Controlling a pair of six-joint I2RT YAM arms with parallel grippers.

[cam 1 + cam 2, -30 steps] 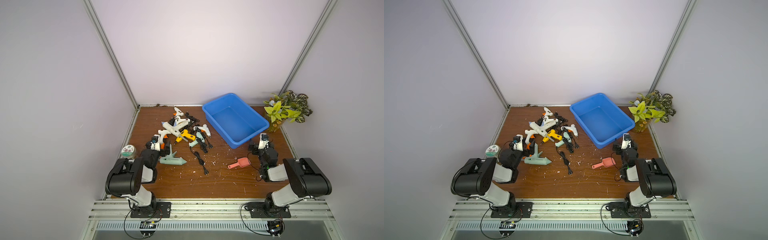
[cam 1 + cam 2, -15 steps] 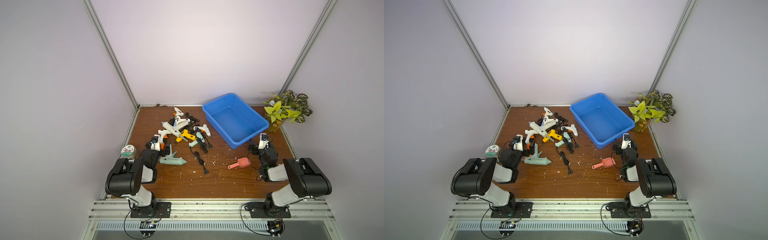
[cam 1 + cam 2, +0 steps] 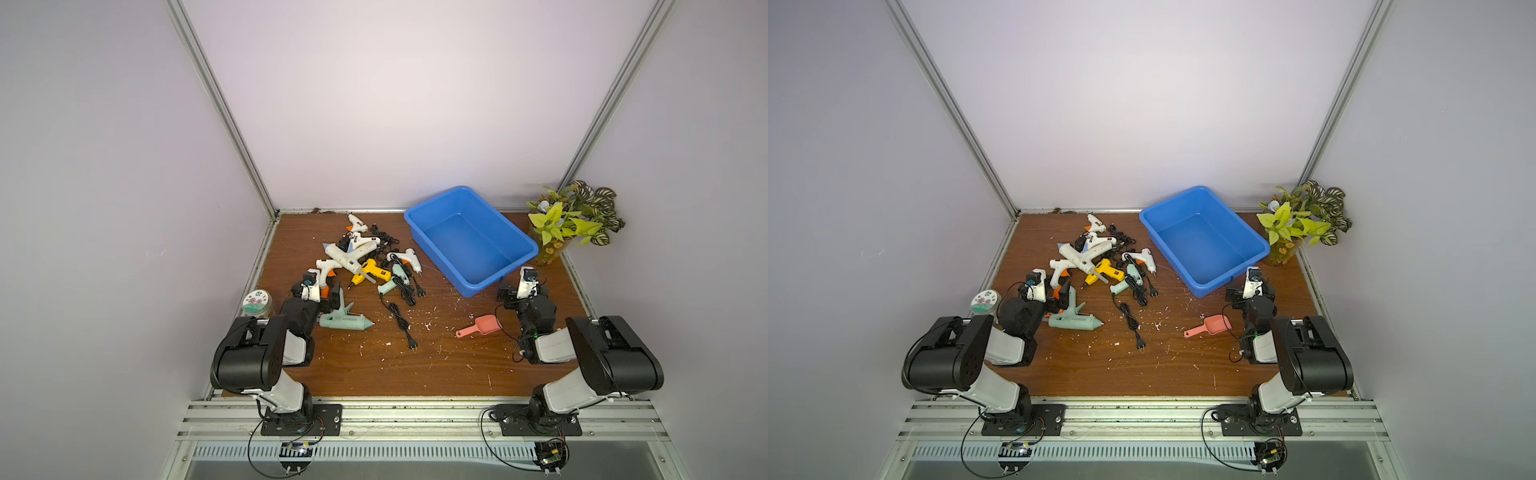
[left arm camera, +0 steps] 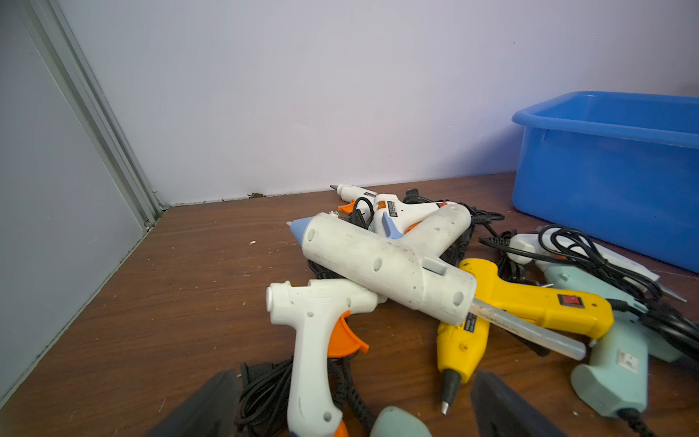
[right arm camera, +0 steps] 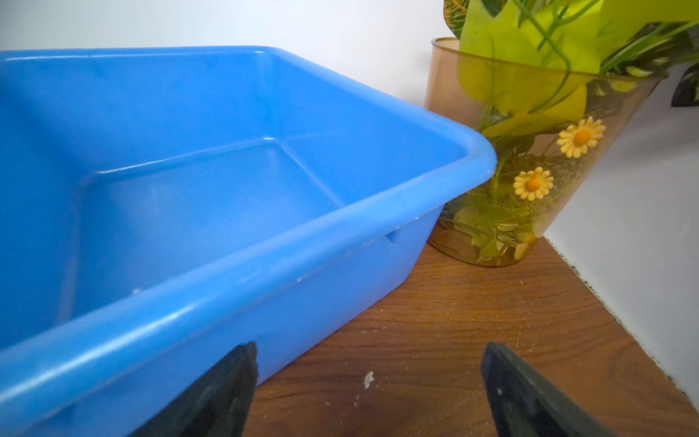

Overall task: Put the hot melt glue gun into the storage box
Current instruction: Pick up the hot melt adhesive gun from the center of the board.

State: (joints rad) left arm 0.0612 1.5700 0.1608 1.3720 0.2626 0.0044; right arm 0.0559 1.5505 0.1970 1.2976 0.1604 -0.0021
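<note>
By the worktop's left edge we see a round jar with a flowered lid [image 3: 257, 301]. Just beside it, the left gripper [image 4: 353, 393] sits low over the wood with its jaws wide apart, gripping nothing. In the left wrist view, the handle of a white gun with an orange trigger [image 4: 314, 340] runs between the fingers [image 4: 212, 408]; we cannot tell whether they touch it.

The glue guns [image 3: 361, 266] lie heaped with their black cords [image 3: 399, 318] from the far left part toward the middle. A large white one [image 3: 345, 257] is on top, a yellow one [image 3: 376, 272] lies beside it, and a mint one [image 3: 345, 321] is nearest the left gripper.

Right of the heap, toward the far edge, the storage box [image 3: 469, 245] stands askew. A pink scoop [image 3: 478, 326] lies near its front corner. The right gripper [image 5: 368, 352], jaws apart and bare, sits just off that corner. A potted plant [image 3: 573, 216] fills the far right corner.
</note>
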